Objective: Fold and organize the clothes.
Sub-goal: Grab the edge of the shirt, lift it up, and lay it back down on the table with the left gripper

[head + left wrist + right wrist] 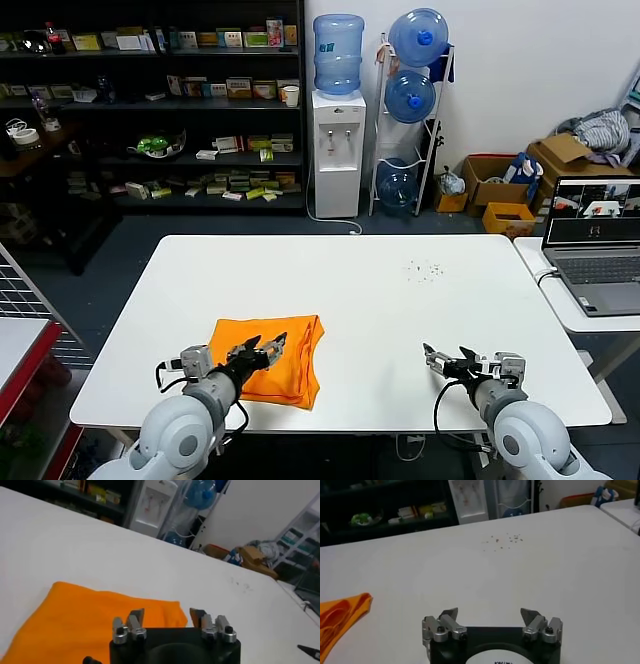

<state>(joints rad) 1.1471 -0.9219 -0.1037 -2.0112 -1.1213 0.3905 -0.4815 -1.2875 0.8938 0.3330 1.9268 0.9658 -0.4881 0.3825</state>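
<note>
The orange T-shirt (272, 358) lies folded into a compact rectangle on the white table (400, 300), near the front left. No lettering shows. My left gripper (262, 346) is open and empty, hovering just over the shirt's near part; in the left wrist view the shirt (85, 615) spreads beyond the open gripper (167, 615). My right gripper (446, 358) is open and empty above bare table at the front right, well apart from the shirt. In the right wrist view the gripper (491, 614) faces bare table, and a shirt edge (342, 615) shows at the side.
A side table with an open laptop (595, 245) stands at the right. Small dark specks (428, 268) lie on the table's far right part. Shelves (150, 100), a water dispenser (337, 150) and cardboard boxes (500, 185) stand behind the table.
</note>
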